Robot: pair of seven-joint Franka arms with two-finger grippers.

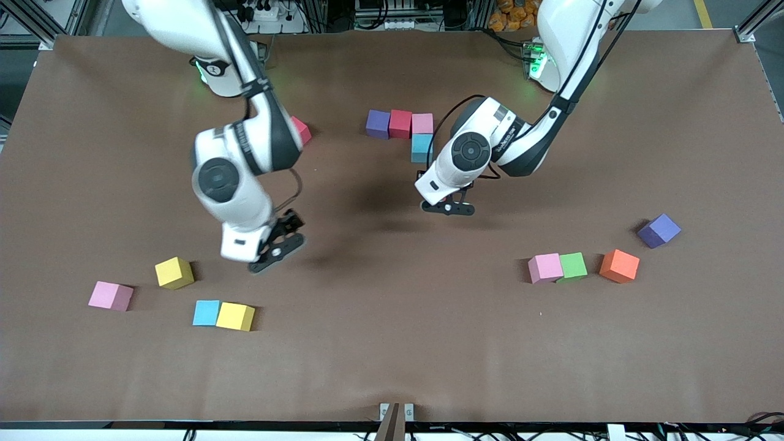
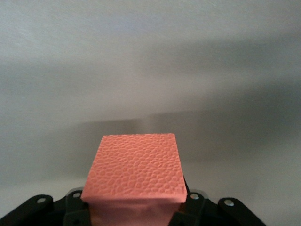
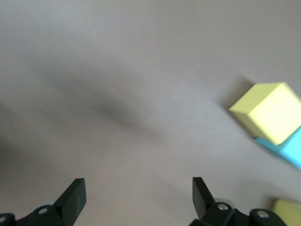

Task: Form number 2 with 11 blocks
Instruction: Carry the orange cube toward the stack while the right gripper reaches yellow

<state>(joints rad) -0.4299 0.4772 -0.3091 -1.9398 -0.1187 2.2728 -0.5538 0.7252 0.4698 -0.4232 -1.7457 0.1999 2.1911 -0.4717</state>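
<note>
While the front view is hiding it under the left arm, the left wrist view is showing an orange-pink block (image 2: pixel 134 168) gripped in the left hand (image 1: pixel 449 207) over mid-table. Thirteen blocks (image 1: pixel 400 123) are lying on the table (image 1: pixel 392 367); one red (image 1: pixel 301 130) is half hidden. The right hand (image 1: pixel 278 245) is hanging open above bare table.

left gripper (image 1: pixel 448 208) clamped, right gripper (image 1: pixel 278 245) spread wide.
</note>
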